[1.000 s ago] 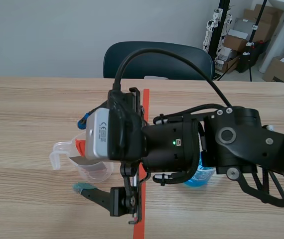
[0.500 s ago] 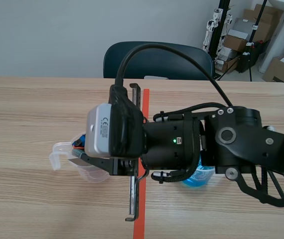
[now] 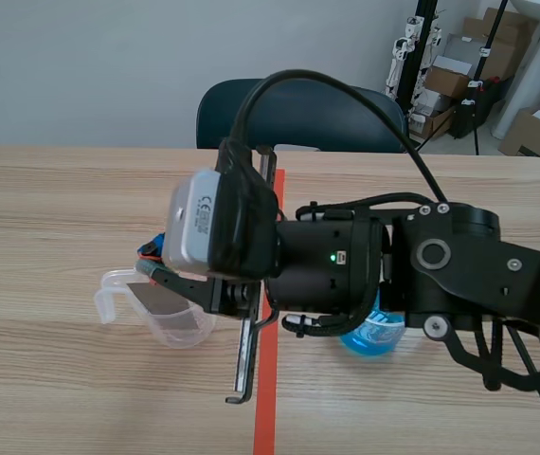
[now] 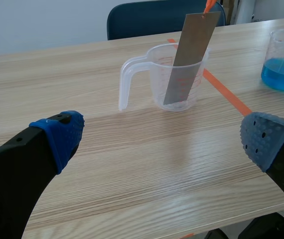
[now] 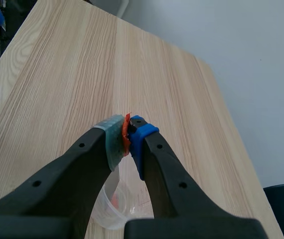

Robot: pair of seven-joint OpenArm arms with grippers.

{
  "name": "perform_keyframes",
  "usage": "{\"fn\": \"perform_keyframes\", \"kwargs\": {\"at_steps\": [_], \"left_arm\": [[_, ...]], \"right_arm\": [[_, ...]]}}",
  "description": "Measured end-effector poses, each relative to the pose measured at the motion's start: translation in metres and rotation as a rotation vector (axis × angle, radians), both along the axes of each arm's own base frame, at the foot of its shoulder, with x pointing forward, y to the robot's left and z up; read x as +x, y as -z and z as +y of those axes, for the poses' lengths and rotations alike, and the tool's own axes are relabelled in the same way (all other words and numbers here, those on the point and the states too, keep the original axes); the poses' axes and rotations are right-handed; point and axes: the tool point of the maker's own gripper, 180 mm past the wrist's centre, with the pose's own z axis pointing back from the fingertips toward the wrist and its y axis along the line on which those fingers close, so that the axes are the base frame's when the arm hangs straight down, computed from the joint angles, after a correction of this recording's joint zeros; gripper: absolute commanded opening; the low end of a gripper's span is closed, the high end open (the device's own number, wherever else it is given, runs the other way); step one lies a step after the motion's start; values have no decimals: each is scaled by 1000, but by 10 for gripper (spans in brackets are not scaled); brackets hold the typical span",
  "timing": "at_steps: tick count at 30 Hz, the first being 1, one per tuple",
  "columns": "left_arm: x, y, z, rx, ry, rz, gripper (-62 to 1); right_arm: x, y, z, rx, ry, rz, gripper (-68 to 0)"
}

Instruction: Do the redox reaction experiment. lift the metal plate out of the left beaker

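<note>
A clear plastic beaker (image 3: 187, 330) with a handle stands left of the tape line. In it leans a grey metal plate (image 3: 164, 301) with an orange tab (image 5: 126, 130) at its top end. My right gripper (image 3: 153, 260) comes across from the right and is shut on that tab, above the beaker (image 5: 113, 205). From the left wrist view the plate (image 4: 188, 57) stands tilted in the beaker (image 4: 168, 74), its lower end still inside. My left gripper (image 4: 162, 134) is open, low over the table, well short of the beaker. The left arm does not show in the scene view.
A second beaker with blue liquid (image 3: 372, 334) stands just right of the orange tape line (image 3: 266, 389), under my right arm; it also shows as the blue beaker (image 4: 283, 60) beside the left one. A dark chair (image 3: 298, 109) stands beyond the table's far edge.
My right gripper's fingers, spread a second ago, have come together on the plate's orange tab. The wrist has risen slightly. The left gripper has not moved.
</note>
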Motion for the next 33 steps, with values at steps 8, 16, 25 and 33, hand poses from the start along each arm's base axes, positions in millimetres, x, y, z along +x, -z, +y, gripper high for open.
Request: {"fn": "perform_keyframes", "kwargs": {"at_steps": [8, 16, 25, 33], "left_arm": [[0, 0, 0, 0, 0, 0, 14], [0, 0, 0, 0, 0, 0, 14], [0, 0, 0, 0, 0, 0, 14], [0, 0, 0, 0, 0, 0, 14]], "right_arm": [[17, -11, -2, 70, 79, 160, -673], [39, -26, -4, 115, 137, 267, -673], [53, -35, -6, 153, 181, 403, -673], [60, -27, -6, 147, 213, 491, -673]]}}
